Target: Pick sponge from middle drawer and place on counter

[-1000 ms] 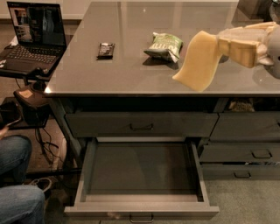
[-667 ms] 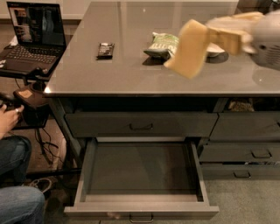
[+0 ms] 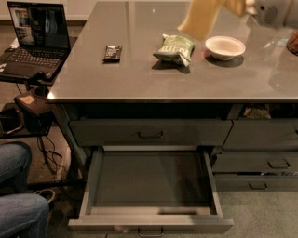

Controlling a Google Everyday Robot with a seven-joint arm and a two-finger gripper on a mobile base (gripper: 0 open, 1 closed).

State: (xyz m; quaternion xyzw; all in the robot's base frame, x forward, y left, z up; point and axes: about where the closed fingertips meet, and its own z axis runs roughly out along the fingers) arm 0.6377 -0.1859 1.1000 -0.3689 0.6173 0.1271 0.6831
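The pale yellow sponge [image 3: 201, 18] hangs in the air above the back of the grey counter [image 3: 139, 76], just behind the snack bag. My cream gripper [image 3: 229, 4] sits at the top edge of the view, at the sponge's upper right, shut on it. The arm's white body [image 3: 274, 11] extends off to the right. Below the counter's front edge the middle drawer [image 3: 149, 224] stands pulled out, with a bare dark floor and nothing in it.
A green snack bag [image 3: 174, 47], a white bowl [image 3: 225, 47] and a small dark packet [image 3: 112, 52] lie on the counter. A laptop [image 3: 37, 39] sits on a side stand at left. A person's knees [image 3: 18, 204] are at lower left. Shut drawers [image 3: 274, 162] are at right.
The gripper has carried the sponge up and farther back over the counter, from in front of the snack bag to above and behind it.
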